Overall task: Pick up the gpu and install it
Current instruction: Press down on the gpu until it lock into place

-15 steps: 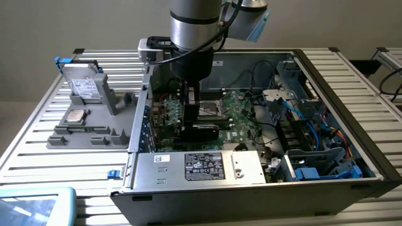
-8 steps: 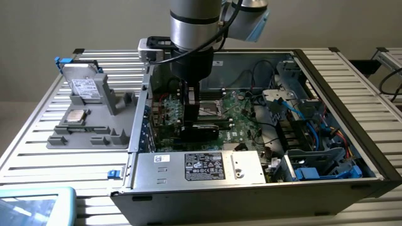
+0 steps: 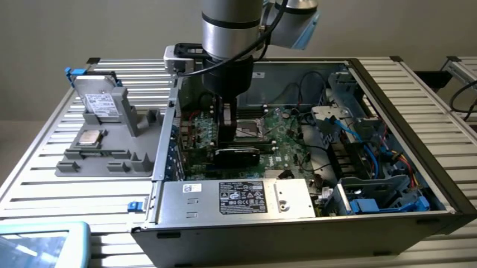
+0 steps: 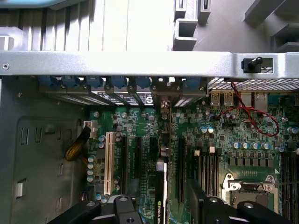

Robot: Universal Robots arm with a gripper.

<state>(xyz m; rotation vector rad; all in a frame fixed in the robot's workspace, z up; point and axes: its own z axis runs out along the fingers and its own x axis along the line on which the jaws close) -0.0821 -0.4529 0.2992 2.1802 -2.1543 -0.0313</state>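
The gpu (image 3: pixel 238 154) is a black card standing on edge in a slot of the green motherboard (image 3: pixel 287 139), inside the open computer case. In the wrist view the gpu (image 4: pixel 161 179) shows edge-on, its bracket end toward the case's rear slot openings. My gripper (image 3: pixel 225 129) hangs straight down from the arm, just above the card. My gripper (image 4: pixel 161 207) is open, one black finger (image 4: pixel 119 210) on each side of the card's top edge with a gap on both sides.
A grey fixture (image 3: pixel 111 151) beside the case holds a grey drive (image 3: pixel 99 103). The power supply (image 3: pixel 238 198) lies along the case's near edge in the exterior view. Cables and blue drive cages (image 3: pixel 372 167) crowd the exterior view's right. A CPU socket (image 4: pixel 250 186) and a red wire (image 4: pixel 254 123) lie near the card.
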